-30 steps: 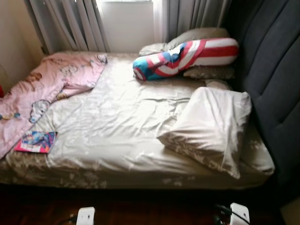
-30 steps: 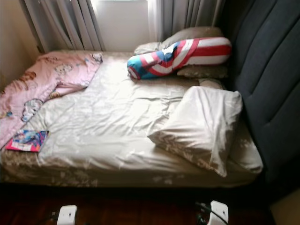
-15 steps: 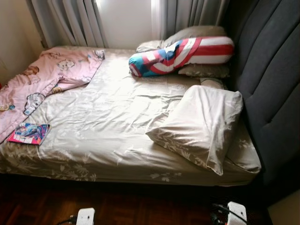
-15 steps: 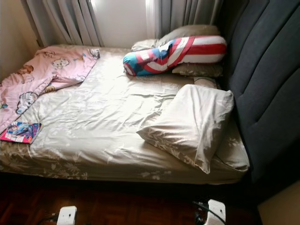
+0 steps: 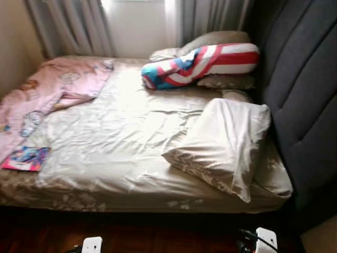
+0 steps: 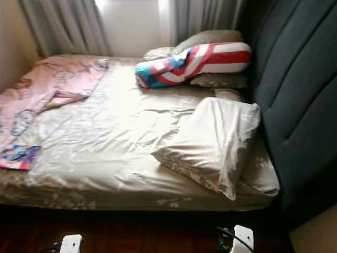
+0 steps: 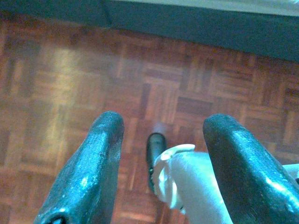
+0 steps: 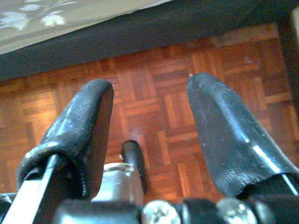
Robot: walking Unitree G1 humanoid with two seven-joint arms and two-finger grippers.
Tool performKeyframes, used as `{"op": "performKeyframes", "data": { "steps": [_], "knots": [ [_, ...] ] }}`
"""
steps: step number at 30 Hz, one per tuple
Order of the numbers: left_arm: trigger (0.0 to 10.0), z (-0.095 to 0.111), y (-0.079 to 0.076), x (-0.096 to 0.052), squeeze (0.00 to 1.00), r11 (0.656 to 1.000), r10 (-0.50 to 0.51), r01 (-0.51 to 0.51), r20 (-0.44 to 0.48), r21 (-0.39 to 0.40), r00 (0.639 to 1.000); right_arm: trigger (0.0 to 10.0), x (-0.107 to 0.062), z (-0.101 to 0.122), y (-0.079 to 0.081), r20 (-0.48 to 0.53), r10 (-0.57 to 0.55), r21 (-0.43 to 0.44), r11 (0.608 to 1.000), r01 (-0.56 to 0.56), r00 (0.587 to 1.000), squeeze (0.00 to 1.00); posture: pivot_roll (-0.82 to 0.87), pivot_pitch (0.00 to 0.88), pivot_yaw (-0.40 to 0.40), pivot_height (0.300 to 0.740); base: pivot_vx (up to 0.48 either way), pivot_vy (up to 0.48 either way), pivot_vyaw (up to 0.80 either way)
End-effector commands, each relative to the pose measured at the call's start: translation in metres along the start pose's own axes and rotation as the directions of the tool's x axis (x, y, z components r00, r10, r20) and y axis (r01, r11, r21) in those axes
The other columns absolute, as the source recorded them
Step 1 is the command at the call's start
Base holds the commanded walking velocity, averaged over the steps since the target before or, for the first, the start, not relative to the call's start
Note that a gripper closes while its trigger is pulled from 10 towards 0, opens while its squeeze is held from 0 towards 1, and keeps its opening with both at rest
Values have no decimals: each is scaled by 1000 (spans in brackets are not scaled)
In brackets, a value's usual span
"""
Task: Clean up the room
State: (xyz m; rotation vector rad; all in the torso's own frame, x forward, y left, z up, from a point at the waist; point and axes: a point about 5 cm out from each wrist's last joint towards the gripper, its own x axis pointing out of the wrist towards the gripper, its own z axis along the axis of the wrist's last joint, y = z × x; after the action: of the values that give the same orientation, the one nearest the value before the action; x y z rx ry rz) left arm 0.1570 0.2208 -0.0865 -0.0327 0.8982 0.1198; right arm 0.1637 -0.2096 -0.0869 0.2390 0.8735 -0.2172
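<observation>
A bedroom is shown: a bed (image 5: 131, 153) with a beige floral sheet stands against a dark padded headboard (image 5: 303, 105), with grey curtains (image 5: 68, 26) and a bright window at 12 o'clock. Compared with the view half a second earlier, the whole scene sits slightly lower and is more blurred, which indicates camera motion; the items on the bed are unchanged in their arrangement.

A pink blanket (image 5: 47, 92) is spread at 10 o'clock on the mattress. A colourful book (image 5: 25, 158) lies at 9 o'clock near the bed's front edge, just beside the blanket's lower end. A beige pillow (image 5: 224, 145) is propped at 3 o'clock near the headboard. A red, white and blue bolster (image 5: 202, 63) rests at 1 o'clock on further pillows.

Both arms hang low over the parquet floor (image 7: 56, 79), in front of the bed and well apart from every item on it. The left hand (image 7: 161, 172) is seen with its fingers spread and nothing between them. The right hand (image 8: 149, 135) is likewise spread and empty, with the bed's edge beyond it.
</observation>
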Motion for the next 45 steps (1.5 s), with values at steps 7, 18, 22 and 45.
{"op": "performKeyframes", "data": {
  "steps": [7,18,22,45],
  "knots": [
    [10000,-4,0,-1,0,1000,3,-3,-17,-19,1000,10000,1,3,-1,17,-5,0,1000,5,1000,0,75,27,-45,738,283,0,-92],
    [10000,-5,0,-1,0,1000,7,-8,-28,-24,1000,10000,1,4,-1,18,-5,-2,1000,5,1000,0,75,34,-45,738,286,0,0],
    [10000,-7,-1,-1,0,1000,6,-7,-30,-24,1000,10000,0,4,-1,18,-4,-3,1000,4,1000,0,75,34,-45,738,288,0,0],
    [10000,-1,13,-3,0,1000,13,-13,11,-3,1000,10000,-1,3,9,81,38,32,999,-40,996,0,77,49,1,738,172,0,0]
  ]
}}
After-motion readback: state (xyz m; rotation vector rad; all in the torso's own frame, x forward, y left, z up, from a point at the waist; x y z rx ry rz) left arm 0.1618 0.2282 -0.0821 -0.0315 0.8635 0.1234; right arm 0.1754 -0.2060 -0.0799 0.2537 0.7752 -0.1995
